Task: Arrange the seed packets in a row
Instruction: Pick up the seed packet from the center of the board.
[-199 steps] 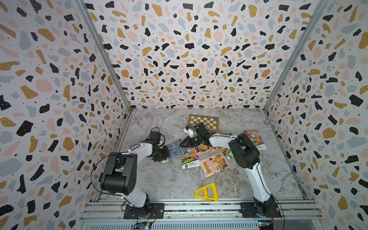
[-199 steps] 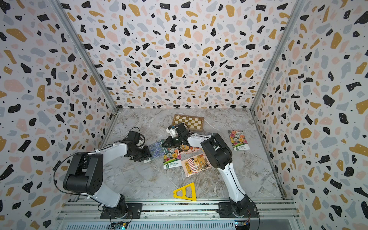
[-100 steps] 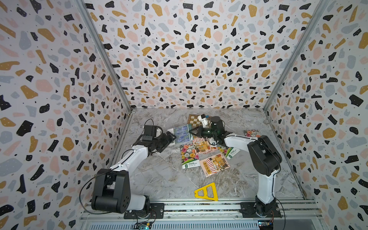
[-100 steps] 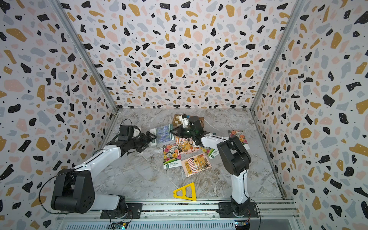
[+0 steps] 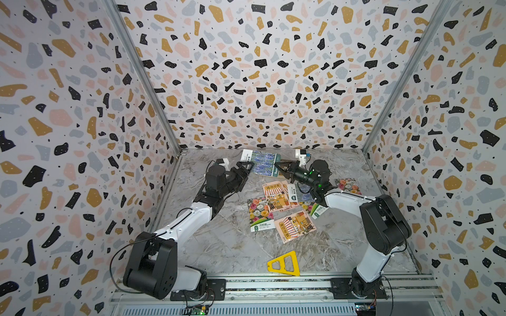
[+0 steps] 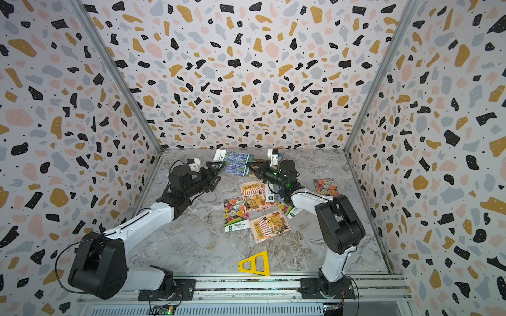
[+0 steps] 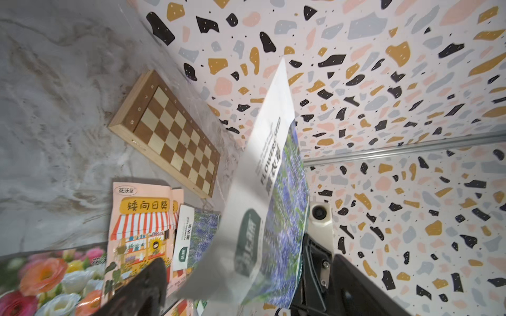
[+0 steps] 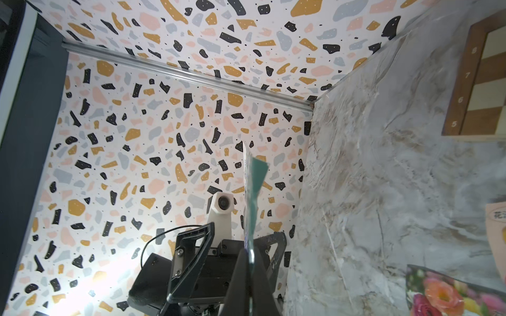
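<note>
Left gripper [image 5: 246, 172]: raised above the marble table [image 5: 219, 246], jaws spread wide at the left edge of a lavender seed packet [image 5: 264, 164]; whether they touch it I cannot tell. The packet hangs in the air near the back wall, over the chessboard [image 7: 169, 131]. Right gripper [image 5: 277, 165]: clamped on the packet's right edge.

Flat on the table, mid-floor cluster:
- a multicoloured flower packet [image 5: 258, 213]
- two pink shop packets [image 5: 276, 195], overlapping their neighbours
- a second lavender packet [image 5: 299, 193]

Another flower packet [image 5: 347, 186] lies apart, far right. Yellow triangle [image 5: 284, 264] at the front.
</note>
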`<action>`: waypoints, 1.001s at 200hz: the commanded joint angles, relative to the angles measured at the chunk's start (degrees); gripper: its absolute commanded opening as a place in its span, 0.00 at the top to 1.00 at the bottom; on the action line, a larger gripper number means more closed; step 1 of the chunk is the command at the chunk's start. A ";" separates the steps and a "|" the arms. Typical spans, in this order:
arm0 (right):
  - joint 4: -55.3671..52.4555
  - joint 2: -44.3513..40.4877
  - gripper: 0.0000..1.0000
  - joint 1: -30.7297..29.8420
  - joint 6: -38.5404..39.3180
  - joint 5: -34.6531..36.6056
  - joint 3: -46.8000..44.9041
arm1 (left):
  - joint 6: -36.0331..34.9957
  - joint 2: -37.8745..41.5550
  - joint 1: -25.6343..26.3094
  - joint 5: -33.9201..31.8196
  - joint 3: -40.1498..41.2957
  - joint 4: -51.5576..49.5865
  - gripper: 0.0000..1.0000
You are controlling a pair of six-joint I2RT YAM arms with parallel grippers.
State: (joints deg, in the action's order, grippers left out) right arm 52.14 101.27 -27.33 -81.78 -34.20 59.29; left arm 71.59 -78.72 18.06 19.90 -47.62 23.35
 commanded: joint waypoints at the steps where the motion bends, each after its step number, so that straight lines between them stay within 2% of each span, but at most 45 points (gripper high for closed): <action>1: 6.60 -3.25 1.00 0.37 -7.98 0.97 -0.73 | 1.65 -0.21 2.61 -9.13 -1.30 6.19 0.15; 31: 6.95 -4.71 1.00 1.06 -10.89 1.95 -2.28 | 0.24 -1.92 5.70 -14.26 -2.76 9.14 0.32; 49: 6.38 -5.03 1.00 1.64 -11.59 2.00 -2.37 | 0.03 -4.30 6.71 -14.65 -3.76 13.47 0.45; 64: 6.57 -5.03 1.00 2.34 -12.41 1.41 -2.33 | 1.12 -5.67 7.24 -14.90 -4.35 15.69 0.52; 88: 5.66 -5.37 1.00 3.24 -12.39 0.93 -2.60 | 1.03 -6.36 7.95 -15.81 -5.02 16.09 0.70; 103: 2.21 -6.05 1.00 3.67 -9.81 0.71 -2.31 | 0.88 -6.44 8.04 -16.20 -4.95 15.85 0.84; 119: -3.58 -6.85 0.88 4.16 -3.83 0.95 -1.19 | -0.71 -5.72 7.95 -15.90 -5.32 11.84 1.00; 131: -10.99 -7.21 0.76 4.92 2.06 -0.25 0.98 | -1.43 -4.53 7.87 -16.03 -4.92 9.06 1.00; 145: -20.94 -7.45 0.49 5.71 10.94 -0.87 4.09 | -3.86 -3.47 6.64 -12.57 -5.02 5.98 1.00; 162: -32.36 -6.93 0.27 6.44 23.04 -0.63 7.77 | -8.10 -1.87 4.61 -6.35 -5.44 0.94 1.00; 180: -41.36 -4.97 0.21 7.61 35.73 -1.35 11.63 | -14.21 0.21 3.00 0.52 -6.83 -6.94 1.00; 200: -45.01 -2.44 0.18 9.17 46.08 -4.25 13.92 | -20.99 1.70 1.95 7.70 -10.15 -17.61 1.00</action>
State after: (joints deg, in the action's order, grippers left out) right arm 19.42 97.08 -19.77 -55.94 -35.00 69.43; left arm 61.71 -79.83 21.19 16.25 -52.95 18.52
